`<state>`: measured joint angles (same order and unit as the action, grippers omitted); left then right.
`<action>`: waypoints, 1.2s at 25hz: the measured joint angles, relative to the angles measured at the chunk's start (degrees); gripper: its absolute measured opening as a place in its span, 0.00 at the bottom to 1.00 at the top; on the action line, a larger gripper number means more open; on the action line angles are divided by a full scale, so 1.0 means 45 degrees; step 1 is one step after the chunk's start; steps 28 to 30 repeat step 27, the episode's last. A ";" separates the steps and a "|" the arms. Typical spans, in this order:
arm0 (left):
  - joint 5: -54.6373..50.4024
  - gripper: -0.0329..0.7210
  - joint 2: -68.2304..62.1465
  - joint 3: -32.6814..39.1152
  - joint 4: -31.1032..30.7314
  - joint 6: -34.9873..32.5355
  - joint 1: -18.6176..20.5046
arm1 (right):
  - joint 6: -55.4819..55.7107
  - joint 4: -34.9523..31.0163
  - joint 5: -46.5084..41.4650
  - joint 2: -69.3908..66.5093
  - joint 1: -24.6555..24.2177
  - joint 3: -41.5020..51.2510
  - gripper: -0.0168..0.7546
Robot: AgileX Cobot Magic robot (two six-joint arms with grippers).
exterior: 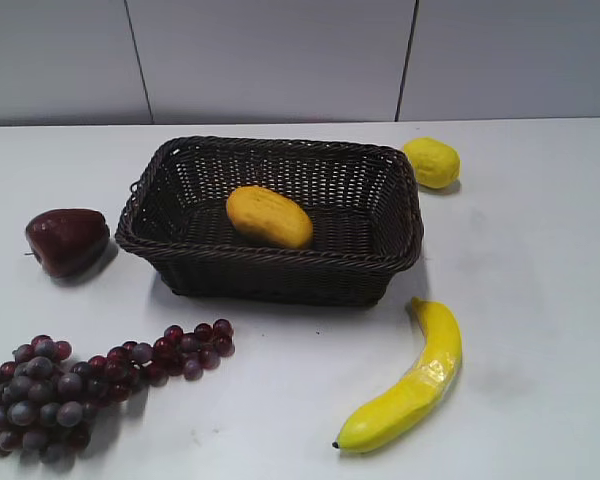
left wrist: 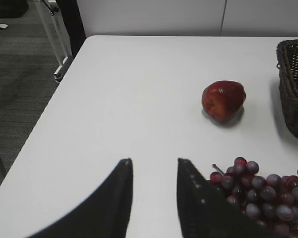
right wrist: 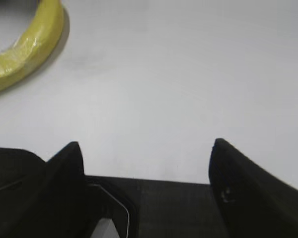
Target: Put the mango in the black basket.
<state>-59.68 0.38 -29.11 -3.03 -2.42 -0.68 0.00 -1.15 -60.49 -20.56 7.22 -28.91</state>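
Both grippers, left and right, hang parted and empty near the desk's front edge, well apart from the mango lying inside the basket.

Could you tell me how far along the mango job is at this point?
It looks finished: the mango lies inside the black basket. Nothing is in hand; the left hand is open over the table near the grapes, and the right hand is open over bare table near the banana. Nothing seems left to do.
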 joint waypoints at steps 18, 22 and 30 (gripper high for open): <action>0.0000 0.36 0.0000 0.0000 0.0000 0.0000 0.0000 | 0.0000 0.0000 -0.0001 0.4605 0.0000 0.0000 0.79; 0.0000 0.36 0.0000 0.0000 0.0000 0.0000 0.0000 | 0.0000 0.0013 -0.0001 0.4647 0.0000 0.0000 0.79; 0.0000 0.36 0.0000 0.0000 0.0000 0.0000 0.0000 | 0.0000 0.0013 -0.0001 0.4647 0.0000 0.0000 0.78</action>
